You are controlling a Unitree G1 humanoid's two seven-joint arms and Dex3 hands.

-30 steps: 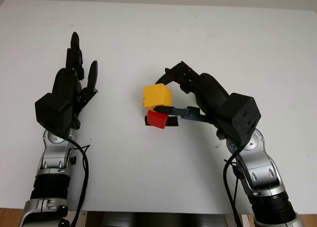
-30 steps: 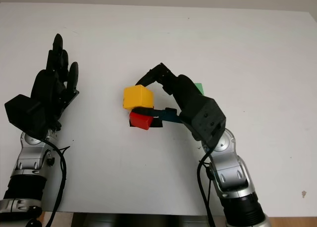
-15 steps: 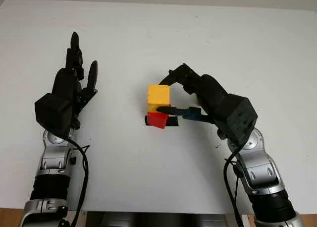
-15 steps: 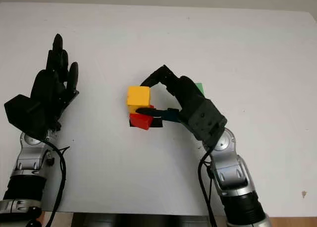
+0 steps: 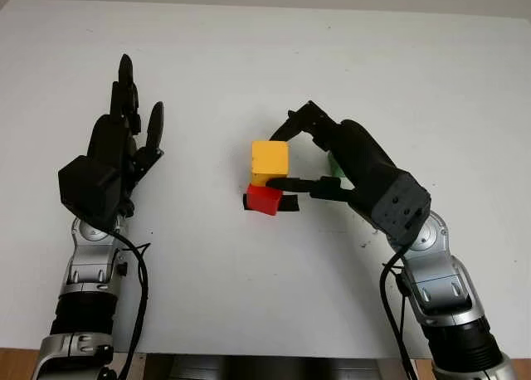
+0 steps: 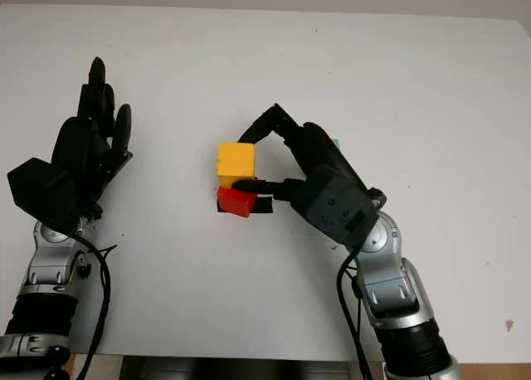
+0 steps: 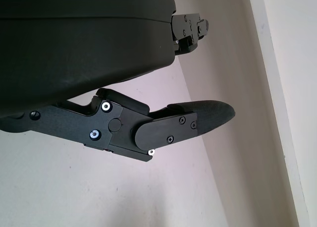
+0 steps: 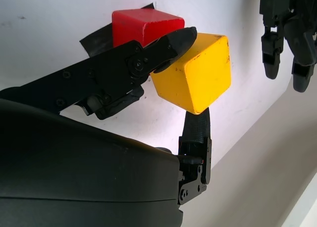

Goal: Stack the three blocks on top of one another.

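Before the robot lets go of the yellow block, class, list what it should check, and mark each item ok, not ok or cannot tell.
1. Right hand grips the yellow block: ok.
2. Yellow block is over the red block: ok.
3. Yellow block rests fully on the red one: cannot tell.
4. Yellow block sits level: cannot tell; it looks tilted in the right wrist view.
5. Green block is free to fetch next: not ok, the right hand covers most of it.
6. Left hand is open and away from the stack: ok.

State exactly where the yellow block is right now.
In the left eye view the yellow block is near the table's centre, held in the right hand directly over the red block, left of the partly hidden green block.
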